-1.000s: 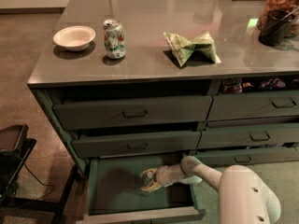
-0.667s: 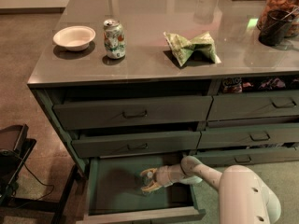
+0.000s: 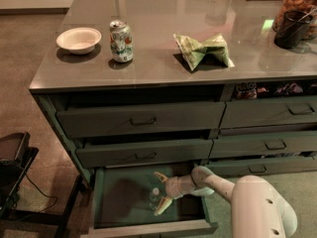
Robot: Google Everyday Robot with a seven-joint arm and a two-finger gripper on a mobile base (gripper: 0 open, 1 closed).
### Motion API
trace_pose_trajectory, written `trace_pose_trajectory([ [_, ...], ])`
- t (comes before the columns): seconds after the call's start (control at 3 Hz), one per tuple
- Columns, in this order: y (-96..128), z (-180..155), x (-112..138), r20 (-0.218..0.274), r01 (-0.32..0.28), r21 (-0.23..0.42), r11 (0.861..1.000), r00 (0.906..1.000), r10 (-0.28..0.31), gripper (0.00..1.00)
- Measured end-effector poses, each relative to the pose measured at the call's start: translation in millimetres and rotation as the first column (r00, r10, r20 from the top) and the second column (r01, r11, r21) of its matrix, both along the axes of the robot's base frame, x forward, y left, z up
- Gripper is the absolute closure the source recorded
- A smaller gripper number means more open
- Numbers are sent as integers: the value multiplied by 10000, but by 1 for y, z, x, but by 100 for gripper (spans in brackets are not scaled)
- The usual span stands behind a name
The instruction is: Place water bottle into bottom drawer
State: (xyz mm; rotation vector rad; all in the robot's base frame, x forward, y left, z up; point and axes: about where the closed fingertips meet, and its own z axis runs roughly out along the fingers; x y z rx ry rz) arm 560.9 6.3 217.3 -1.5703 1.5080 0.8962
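Observation:
The bottom drawer [image 3: 119, 202] is pulled out, and its greenish floor shows. My gripper [image 3: 161, 192] is inside it, reaching in from the right on the white arm. Its two fingers are spread wide apart, one towards the back of the drawer and one towards the front. The water bottle [image 3: 154, 197] is a clear bottle with a white cap. It rests on the drawer floor between the fingertips. I cannot tell whether the fingers still touch it.
On the counter stand a green-white soda can [image 3: 121, 41], a white bowl [image 3: 79, 39] and a green chip bag [image 3: 202, 49]. Jars [image 3: 296, 14] stand at the far right. The higher drawers [image 3: 141, 119] are nearly shut. A black stand [image 3: 15, 167] is at the lower left.
The fingers were close together around the bottle before. Now they are spread apart with the bottle standing between them. The arm has barely moved.

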Motion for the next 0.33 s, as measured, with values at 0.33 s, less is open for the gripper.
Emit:
trace_pose_trajectory([
  [0.33,0,0,0,0,0,0,10000,10000,0,0],
])
